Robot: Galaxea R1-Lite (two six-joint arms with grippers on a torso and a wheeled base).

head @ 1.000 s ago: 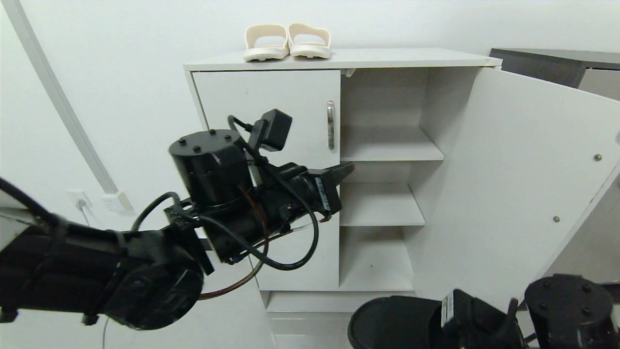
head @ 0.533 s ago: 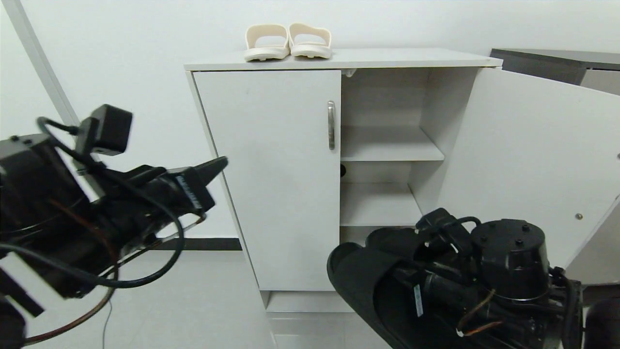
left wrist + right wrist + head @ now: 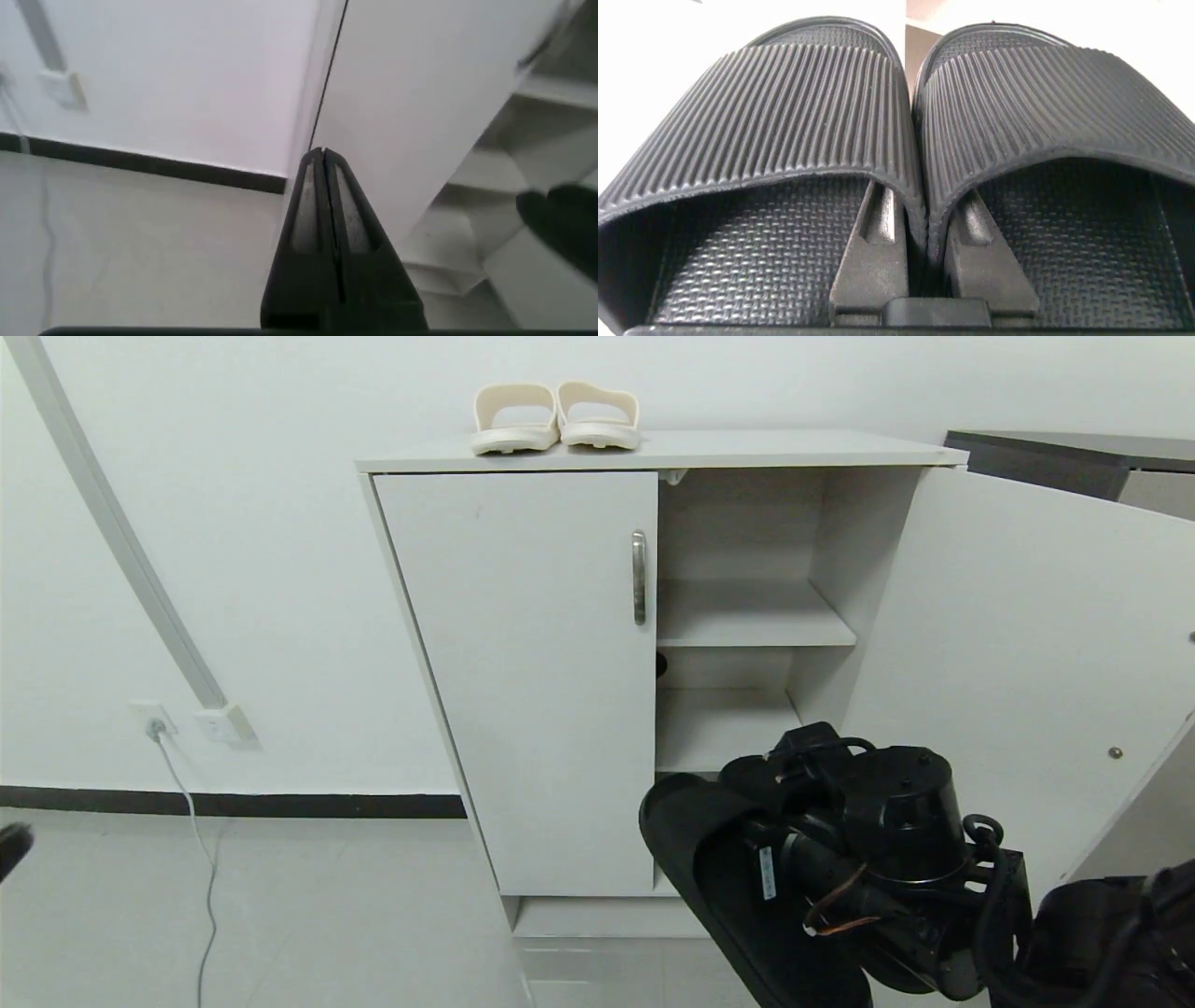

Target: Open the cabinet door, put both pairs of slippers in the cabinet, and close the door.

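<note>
The white cabinet [image 3: 523, 691] has its right door [image 3: 1018, 663] swung wide open, baring three shelves [image 3: 738, 728]. Its left door, with a metal handle [image 3: 639, 577], is closed. A cream pair of slippers [image 3: 555, 418] rests on the cabinet top. Low in front of the open half, my right gripper [image 3: 770, 859] is shut on a black pair of slippers [image 3: 719, 887]. Its fingers pinch the two inner strap edges together [image 3: 920, 233]. My left gripper [image 3: 322, 187] is shut and empty, off the cabinet's left side.
A wall socket with a cable [image 3: 154, 723] and a slanted grey trunking strip [image 3: 112, 523] are on the left wall. Dark grey furniture [image 3: 1055, 457] stands behind the open door. Bare floor [image 3: 327, 915] lies left of the cabinet.
My left arm has pulled back left and down, almost out of the head view. My right arm has come up toward the open compartment with the black slippers.
</note>
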